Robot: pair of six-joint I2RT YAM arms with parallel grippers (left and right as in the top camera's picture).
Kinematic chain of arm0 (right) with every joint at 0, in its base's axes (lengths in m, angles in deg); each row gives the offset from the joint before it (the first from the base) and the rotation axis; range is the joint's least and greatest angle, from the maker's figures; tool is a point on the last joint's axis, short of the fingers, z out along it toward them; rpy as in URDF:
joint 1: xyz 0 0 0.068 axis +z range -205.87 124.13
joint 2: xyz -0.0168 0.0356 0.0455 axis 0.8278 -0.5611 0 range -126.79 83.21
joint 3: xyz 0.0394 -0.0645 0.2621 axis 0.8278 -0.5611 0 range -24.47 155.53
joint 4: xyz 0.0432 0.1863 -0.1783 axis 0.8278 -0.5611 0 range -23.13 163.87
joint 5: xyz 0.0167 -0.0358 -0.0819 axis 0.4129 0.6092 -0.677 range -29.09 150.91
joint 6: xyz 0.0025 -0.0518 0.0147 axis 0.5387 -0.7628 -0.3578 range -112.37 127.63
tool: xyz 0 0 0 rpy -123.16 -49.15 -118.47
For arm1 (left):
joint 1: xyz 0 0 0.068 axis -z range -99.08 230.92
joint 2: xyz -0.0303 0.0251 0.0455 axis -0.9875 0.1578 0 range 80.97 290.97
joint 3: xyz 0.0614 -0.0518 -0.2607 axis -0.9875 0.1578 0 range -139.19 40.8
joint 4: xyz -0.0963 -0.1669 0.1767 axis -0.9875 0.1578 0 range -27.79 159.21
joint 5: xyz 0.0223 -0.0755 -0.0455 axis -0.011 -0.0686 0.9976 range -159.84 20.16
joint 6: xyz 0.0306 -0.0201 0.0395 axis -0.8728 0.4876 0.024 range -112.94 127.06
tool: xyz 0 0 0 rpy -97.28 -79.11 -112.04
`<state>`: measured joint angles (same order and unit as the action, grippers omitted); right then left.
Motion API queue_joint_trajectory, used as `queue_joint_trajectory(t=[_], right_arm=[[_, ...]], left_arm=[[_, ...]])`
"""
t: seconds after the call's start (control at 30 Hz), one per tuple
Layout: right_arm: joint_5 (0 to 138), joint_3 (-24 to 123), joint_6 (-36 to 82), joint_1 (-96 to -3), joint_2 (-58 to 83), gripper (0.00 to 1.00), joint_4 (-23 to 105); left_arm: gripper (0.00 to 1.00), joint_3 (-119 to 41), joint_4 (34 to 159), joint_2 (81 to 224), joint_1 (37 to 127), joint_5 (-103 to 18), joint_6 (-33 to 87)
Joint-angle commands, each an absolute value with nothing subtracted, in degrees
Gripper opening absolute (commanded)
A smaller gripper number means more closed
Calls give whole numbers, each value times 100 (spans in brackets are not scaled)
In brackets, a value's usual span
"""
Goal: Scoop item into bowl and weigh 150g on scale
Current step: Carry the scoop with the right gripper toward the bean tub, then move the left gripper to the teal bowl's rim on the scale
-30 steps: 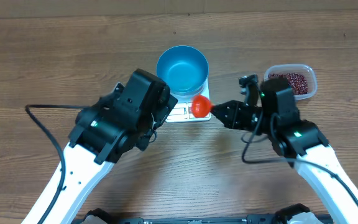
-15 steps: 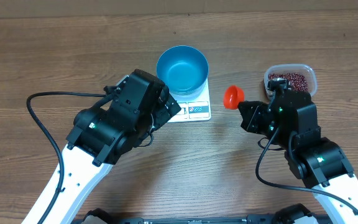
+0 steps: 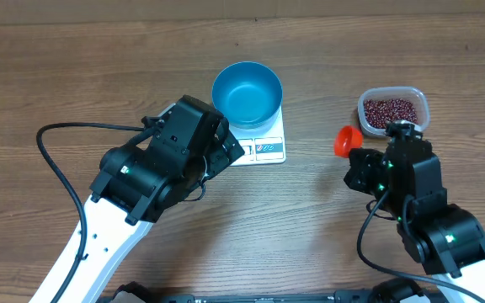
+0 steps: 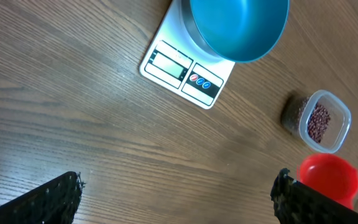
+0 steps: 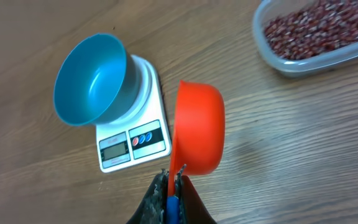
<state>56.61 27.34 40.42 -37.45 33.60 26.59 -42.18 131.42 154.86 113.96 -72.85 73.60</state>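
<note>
The left part of the table (image 3: 66,67) is bare wood from the back edge down to the left arm, crossed only by a black cable (image 3: 53,156) that loops beside that arm. The left tool (image 4: 178,182) hangs with its fingers wide apart and nothing between them, just in front of the left front corner of the white kitchen scale (image 3: 268,150). The blue bowl (image 3: 246,94) stands on the scale, covering its rear part and overhanging its back edge; only the front strip with the display shows. Open wood lies between the bowl and the table's back edge, and another open stretch lies between the scale's right edge and the red scoop (image 3: 344,140). The right tool (image 5: 173,186) is clamped on the scoop's handle and holds the cup tilted on its side. To the right and a little behind, near the scoop but apart from it, sits the clear plastic tub (image 3: 423,109) with the dark red beans (image 3: 391,110) inside; it is well short of the back edge.

The left wrist view shows the scale's display window and three small round buttons beside it, which the overhead view gives only as tiny marks, though the reading cannot be made out. The right wrist view shows the grip itself: the fingers pressed together on the thin handle, the scoop's rim turned toward the scale's side. The scoop's inside is hidden there, and too small to judge from overhead.
</note>
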Motion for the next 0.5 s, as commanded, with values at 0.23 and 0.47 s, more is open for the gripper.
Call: queue_joint_trajectory(t=[0.23, 0.47], right_arm=[[5607, 2973, 4040, -3756, 3568, 4, 2763], [5801, 2973, 4038, -3756, 3568, 4, 2882]], left_arm=[[90, -4255, 12749, 15671, 11440, -6647, 5389], [24, -4255, 12640, 16242, 11440, -6314, 4729]])
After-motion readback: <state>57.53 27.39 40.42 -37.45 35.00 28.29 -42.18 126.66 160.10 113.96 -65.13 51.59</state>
